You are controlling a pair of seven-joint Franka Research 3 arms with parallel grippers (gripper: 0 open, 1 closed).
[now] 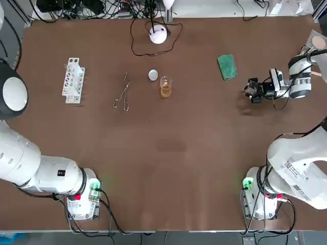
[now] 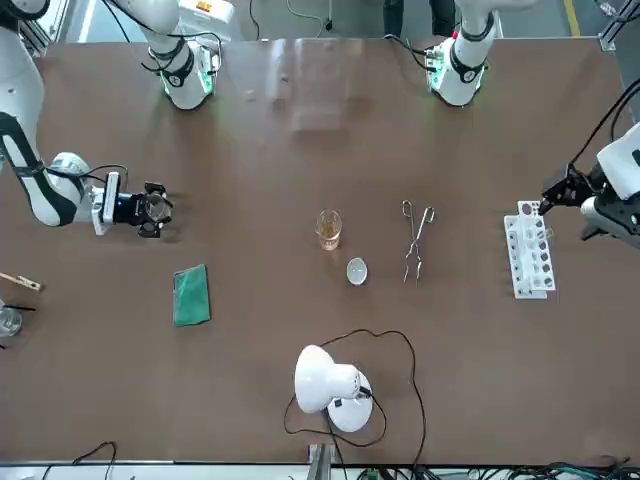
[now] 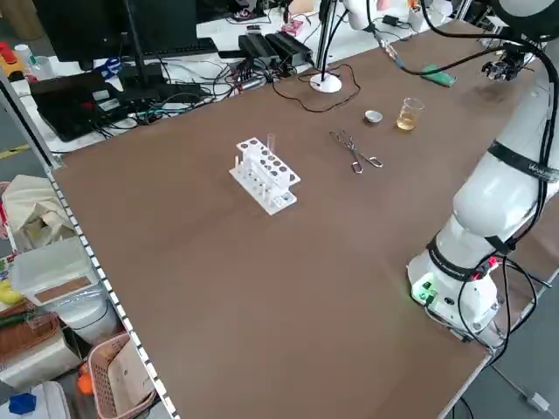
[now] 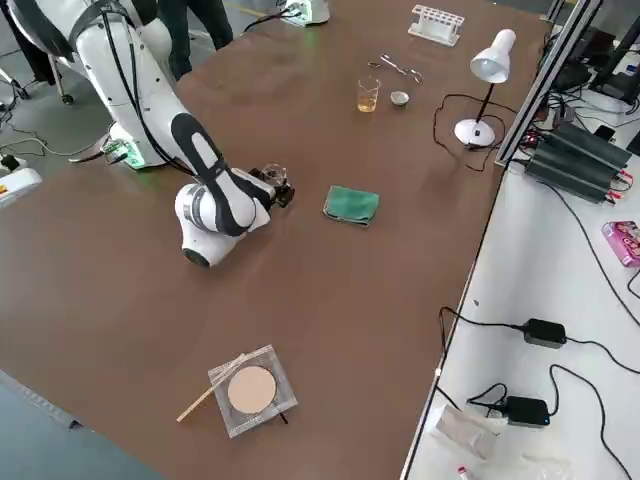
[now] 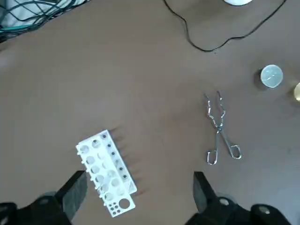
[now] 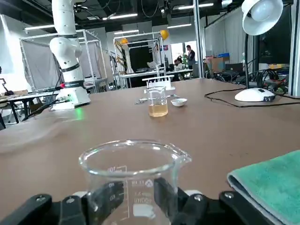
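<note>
**Holding an empty beaker at the bench's right side**

Holding is the word we would use for the right arm. An empty glass beaker (image 6: 132,178) stands upright between the fingers of the right pincer (image 1: 252,91), which is closed on its sides. The pincer lies level and low over the bench (image 1: 173,163), out toward the robot's right edge. We cannot tell whether the beaker's base touches the surface or hangs just clear of it. Nothing is in the glass.

A folded green cloth (image 1: 227,67) lies near the pincer, a little farther from the arm bases. Well apart, toward the middle of the bench, stands a beaker of amber liquid (image 1: 165,88). A small white dish (image 1: 153,75) sits just beside it and a pair of tongs (image 1: 122,94) lies farther to the left. A desk lamp (image 1: 158,33) stands at the far edge, its cord looping on the bench.

The left pincer (image 2: 558,187) hangs raised near one end of the test-tube rack (image 1: 73,80). Its jaws are spread wide and it holds nothing.

As we judge it, the grasp on the empty beaker is made. The amber beaker, dish, tongs and rack look untouched, with neither pincer in contact with any of them.
</note>
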